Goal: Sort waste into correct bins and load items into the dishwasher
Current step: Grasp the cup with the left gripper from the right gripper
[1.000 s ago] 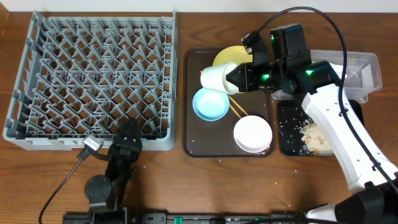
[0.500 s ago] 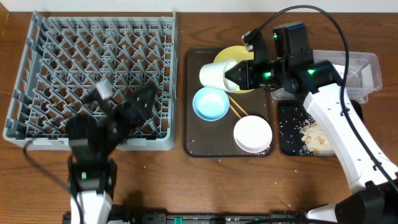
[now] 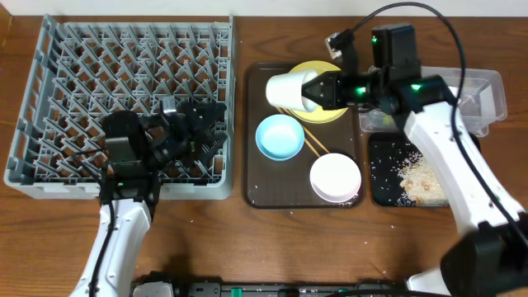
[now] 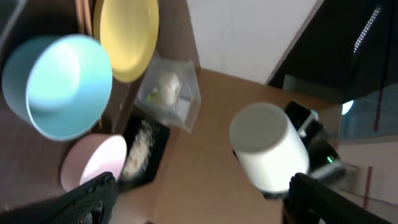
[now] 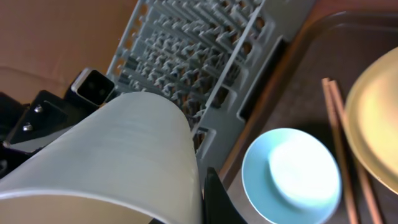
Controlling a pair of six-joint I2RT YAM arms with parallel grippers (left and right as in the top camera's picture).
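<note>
Right now my right pincer is clamped on the rim of the small round white cup. The cup is up in the air, lying on its side. It is over the top end of the dark brown serving tray, just beside the round yellow plate. Its closed bottom points at the big grey plastic dish rack. My left pincer hangs over the right side of the rack. Its fingers are wide apart and face the cup, but they do not touch it. I think the cup is light and hard. It looks smooth, so it could slip, and it might break if it falls. I would take hold around its round side, near the bottom, and squeeze gently. The light blue bowl and the white bowl sit on the tray below
</note>
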